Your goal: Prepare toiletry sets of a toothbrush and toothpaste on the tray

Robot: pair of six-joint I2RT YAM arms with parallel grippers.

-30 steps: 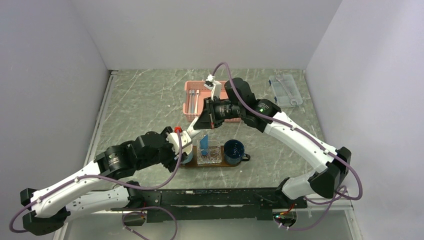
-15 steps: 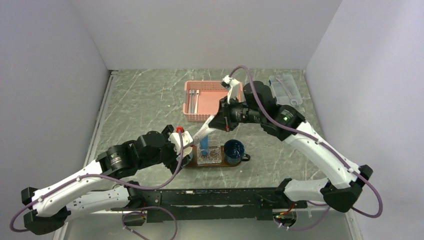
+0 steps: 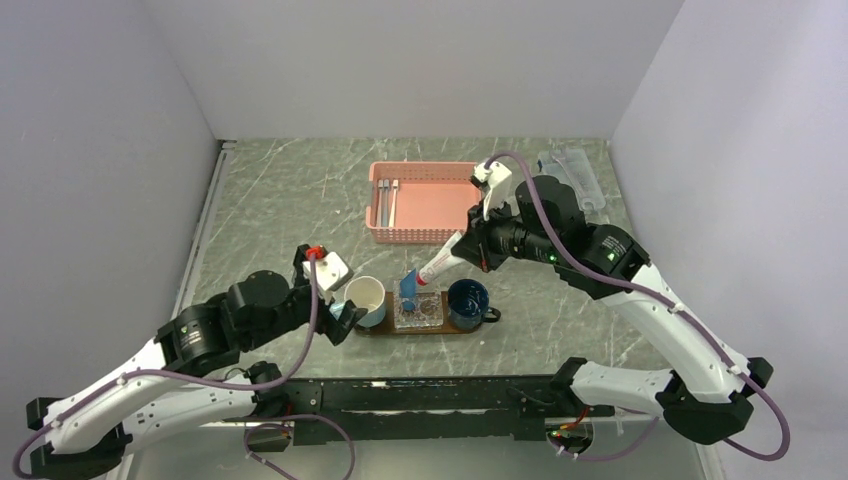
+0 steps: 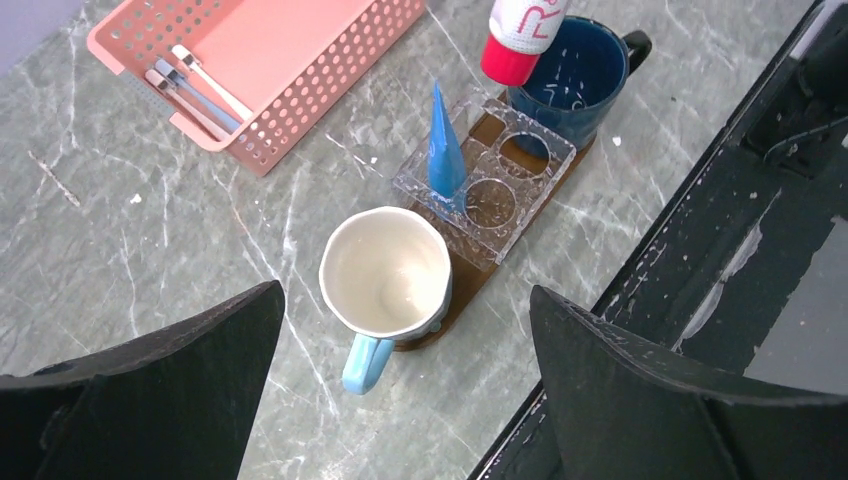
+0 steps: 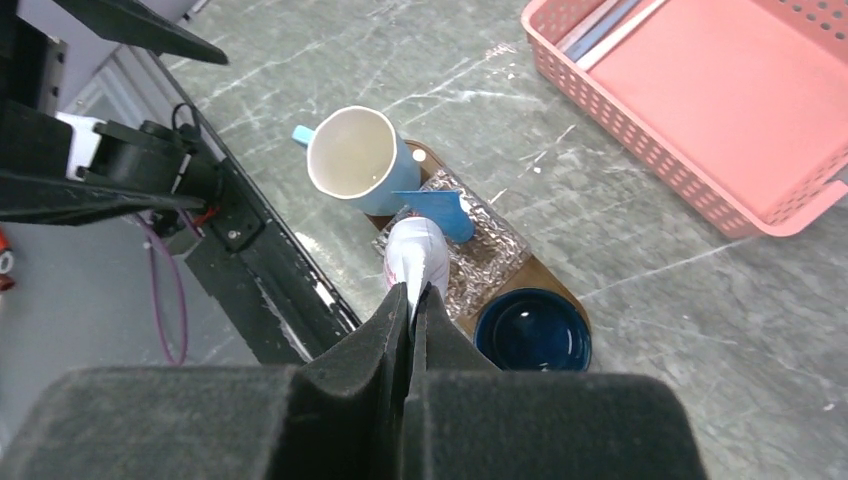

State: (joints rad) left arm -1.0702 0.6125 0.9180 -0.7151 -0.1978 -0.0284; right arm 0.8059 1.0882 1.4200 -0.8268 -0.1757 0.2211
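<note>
**Sets on tray: 1 tube placed, 2nd tube in the air, 0 brushes moved**

- The tray (image 4: 472, 272) lies near the arm bases. It carries a light blue mug (image 4: 385, 270) on its left end, a clear holder (image 4: 500, 200) with round holes in the middle, and a dark blue mug (image 4: 575, 85) on its right end.
- The toothpaste (image 4: 440, 145), the blue tube, stands upright in a left hole of the holder, narrow end up. That piece looks done.
- The right gripper (image 5: 412, 300) has its jaws pinched shut on the flat end of a white tube with a red cap (image 4: 525, 25). It hangs cap-down over the middle part of the tray. From these views I can tell that it is above the holder, not above the dark blue mug. It touches neither.
- The left gripper (image 3: 338, 312) has its jaws spread wide and holds nothing. It sits to the near left of the light blue mug, clear of it.
- The toothbrushes (image 4: 195, 85) lie in the left end of the pink basket (image 4: 330, 95), well beyond the tray.
- Both mugs look empty.

Judgement: under halfway. Left to do are seating the white tube and then bringing a brush to the tray for each set.
</note>
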